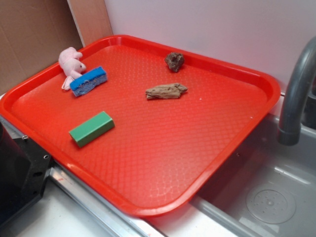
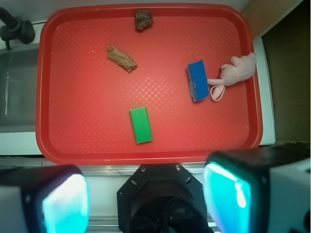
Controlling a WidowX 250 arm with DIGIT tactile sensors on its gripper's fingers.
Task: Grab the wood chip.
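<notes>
The wood chip [image 1: 166,91] [image 2: 121,58] is a flat, jagged, tan-brown piece lying on the red tray [image 1: 197,163] [image 2: 82,121], a little past the tray's middle. In the wrist view my gripper [image 2: 146,201] hovers high over the tray's near edge, well away from the chip. Its two fingers [image 2: 65,201] stand wide apart with nothing between them. The exterior view shows only the robot's black base [image 1: 19,173] at lower left, not the gripper.
On the tray lie a dark brown rock-like lump [image 1: 174,61] [image 2: 144,20], a green block [image 1: 92,128] [image 2: 141,124], a blue sponge [image 1: 89,81] [image 2: 197,80] and a pink plush toy [image 1: 71,63] [image 2: 238,69]. A grey sink [image 1: 266,197] with a faucet [image 1: 296,94] borders the tray.
</notes>
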